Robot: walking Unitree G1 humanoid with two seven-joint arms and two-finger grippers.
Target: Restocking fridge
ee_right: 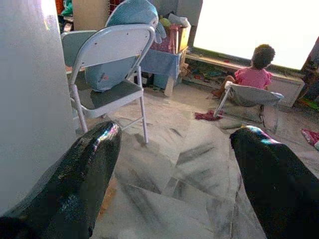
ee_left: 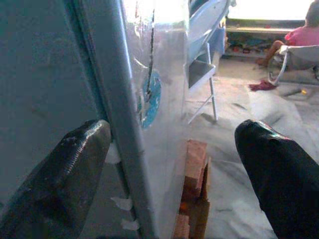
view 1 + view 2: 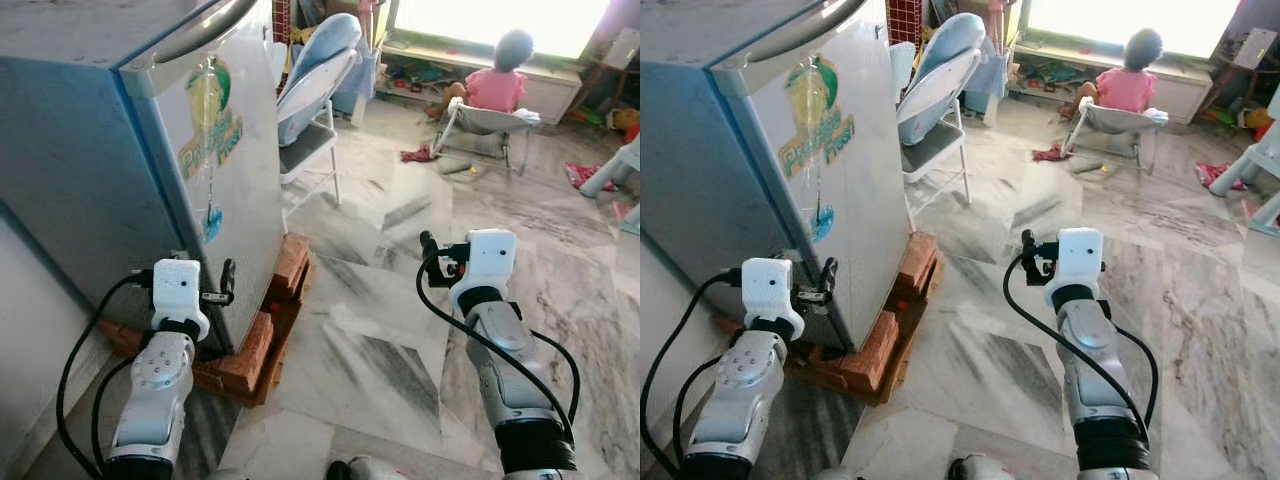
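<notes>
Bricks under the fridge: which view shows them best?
The left eye view: the bricks show as a stacked row beneath the fridge, beside the left gripper. The right eye view shows much the same. The left wrist view catches one close corner. The right wrist view barely shows them.

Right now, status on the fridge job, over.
Left gripper open, straddling the fridge door edge. Right gripper open, empty. Door shut. Folding chair close beside.

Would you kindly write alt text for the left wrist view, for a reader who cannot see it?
The left gripper's two black fingers are spread open on either side of the closed fridge door's edge. The fridge stands on bricks on a marble floor, with a folding chair and a seated person in pink beyond.
</notes>
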